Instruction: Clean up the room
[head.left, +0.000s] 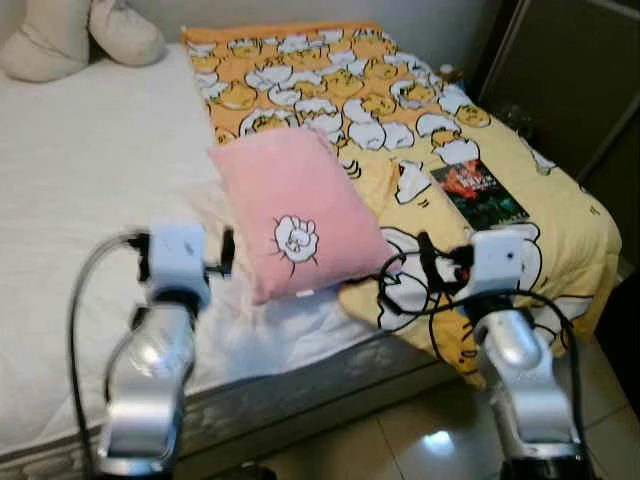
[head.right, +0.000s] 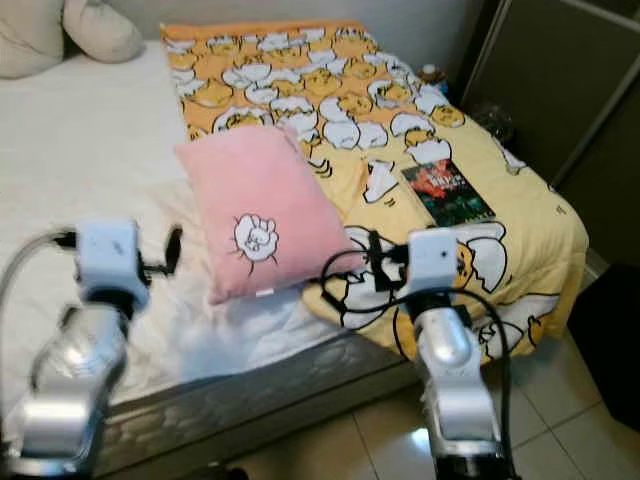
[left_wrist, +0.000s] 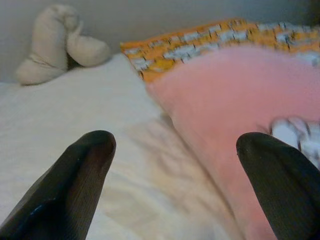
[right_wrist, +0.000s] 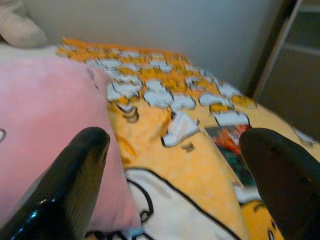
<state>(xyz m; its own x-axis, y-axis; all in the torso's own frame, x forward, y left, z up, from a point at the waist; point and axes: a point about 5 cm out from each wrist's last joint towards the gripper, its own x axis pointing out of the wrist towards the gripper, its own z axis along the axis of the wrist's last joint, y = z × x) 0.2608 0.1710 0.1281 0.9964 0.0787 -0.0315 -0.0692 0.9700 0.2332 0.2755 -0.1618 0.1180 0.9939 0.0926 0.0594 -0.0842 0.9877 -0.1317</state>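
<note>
- Two grippers are up at the foot of the bed (head.left: 90, 200), one either side of the pink pillow (head.left: 290, 205), and neither has hold of anything.
- The left gripper (left_wrist: 172, 172) has its fingers spread wide apart over the white sheet, with the pillow's near-left edge just beside one fingertip (left_wrist: 272, 165).
- The right gripper (right_wrist: 182, 172) is just as wide open, hanging over the yellow blanket (head.left: 400, 110) with the pillow's near-right corner close to one finger.
- The pillow lies tilted across the middle of the bed, half on the bare sheet and half over the blanket's edge, its little white cartoon patch facing up.
- It looks plush and full, so I'd guess it is light and very soft. It would squash and sag rather than hold its shape, and a pinch at one corner would likely leave it dangling.
- The best hold, to my eye, is one gripper on each of the two near edges, biting well into the stuffing rather than just the fuzzy cover, which might slip.
- A dark-covered book (head.left: 478, 192) lies flat on the blanket, well apart from the pillow on the right. That one would be stiff and thin, hard to get fingers under on soft bedding.
- Cream cushions (head.left: 75, 35) sit at the head of the bed, probably where the pink one belongs.
- The blanket is rumpled and hangs over the near corner. It is limp cloth that would drag if pulled.
</note>
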